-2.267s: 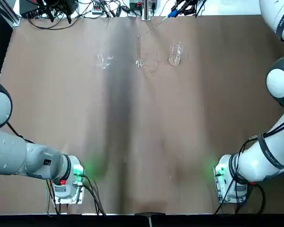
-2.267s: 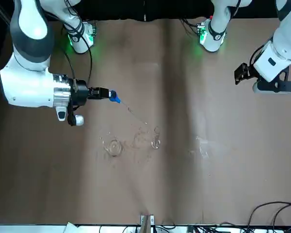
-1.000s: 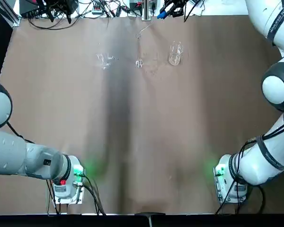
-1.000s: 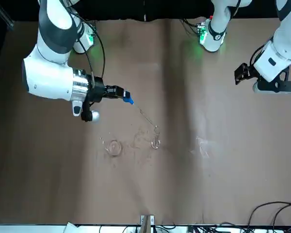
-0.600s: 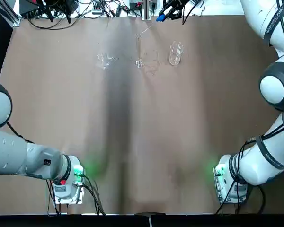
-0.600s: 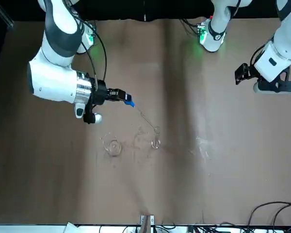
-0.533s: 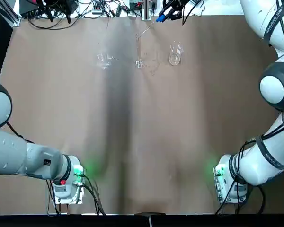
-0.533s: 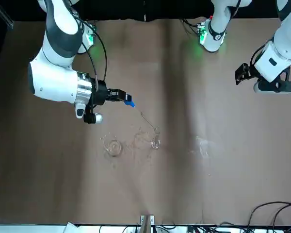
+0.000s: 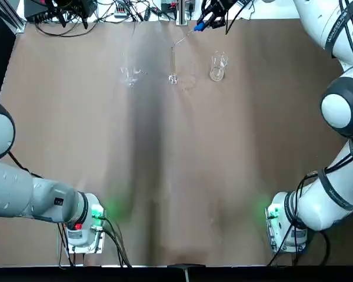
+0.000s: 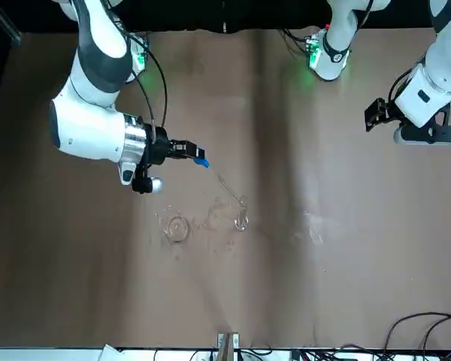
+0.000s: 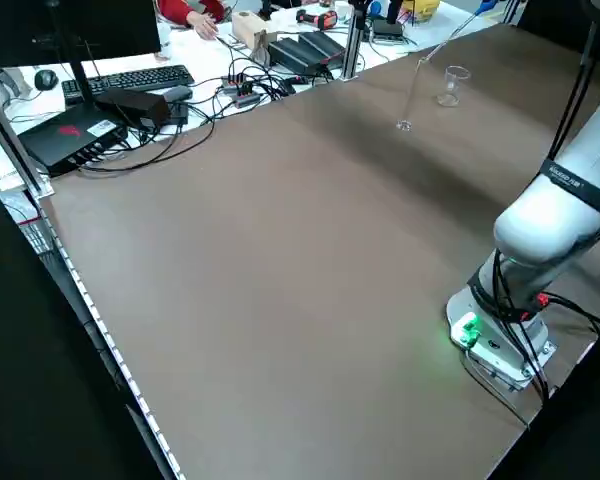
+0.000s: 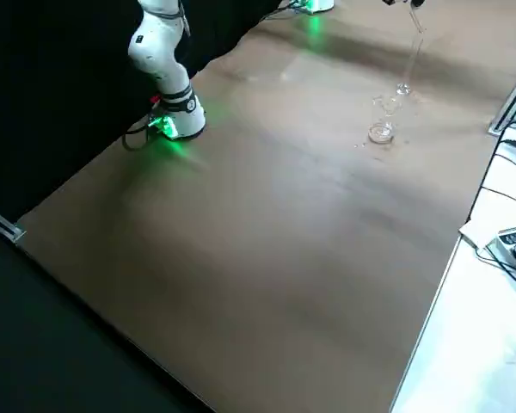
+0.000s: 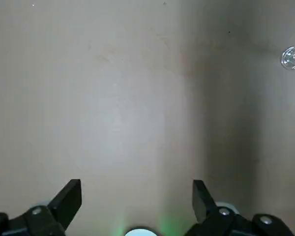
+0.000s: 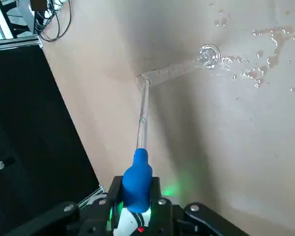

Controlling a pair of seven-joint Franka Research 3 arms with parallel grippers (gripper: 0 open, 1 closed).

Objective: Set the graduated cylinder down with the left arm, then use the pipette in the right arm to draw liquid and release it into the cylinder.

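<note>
Since the earlier frame, your right gripper (image 14: 136,192), pinching the pipette's blue bulb (image 14: 137,182), has shifted slightly over the worktop. With the tip at the upright cylinder's (image 14: 174,72) mouth, sideways drift could topple it; squeezing early could spill liquid. Your left gripper (image 13: 136,196) waits open, away from the glass.

Liquid level inside the graduated cylinder (image 14: 174,72) too faint to tell.

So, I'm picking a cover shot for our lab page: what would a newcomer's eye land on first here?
Probably the blue bulb of the pipette, between the right gripper's fingers. Next, the slim glass cylinder standing below the pipette's tip, with droplets scattered on the table beside its foot.
</note>
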